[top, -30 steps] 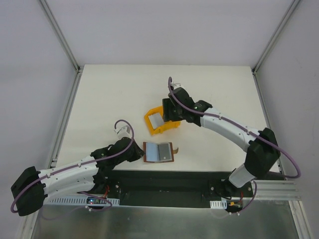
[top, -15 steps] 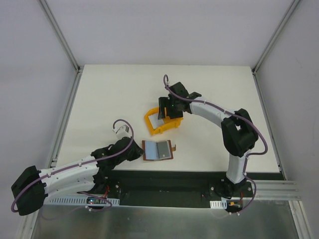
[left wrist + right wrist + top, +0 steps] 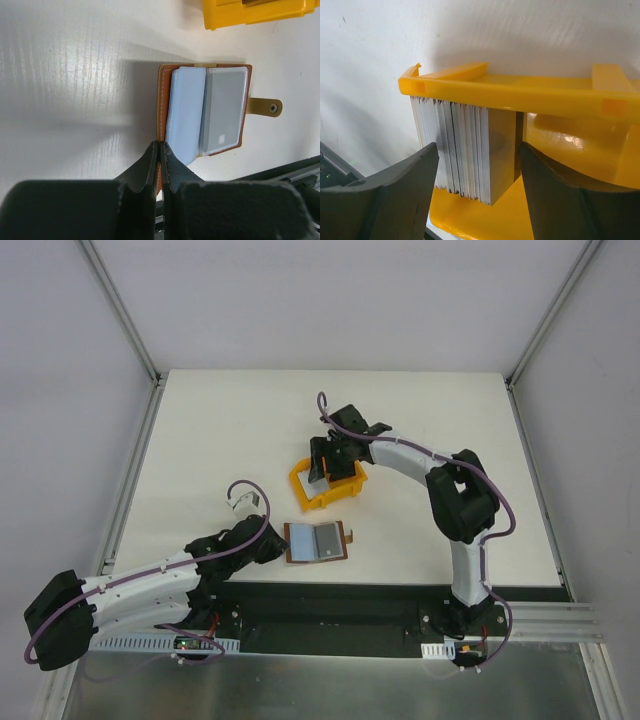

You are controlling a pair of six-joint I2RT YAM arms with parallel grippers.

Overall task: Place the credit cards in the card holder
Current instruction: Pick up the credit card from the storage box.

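We see the right arm [image 3: 456, 502] fold up steeply, its elbow drawn in from the lower right of the frame toward the centre. Its pincer [image 3: 328, 460] has slid left over the yellow plastic bin [image 3: 308, 496] and now straddles, fingers spread, the stack of thin white rectangular credit cards [image 3: 318, 478] standing inside it.

The white table [image 3: 220, 440] carries the open card holder [image 3: 318, 543] and, behind it, seemingly not touching, a yellow bin [image 3: 330, 498].
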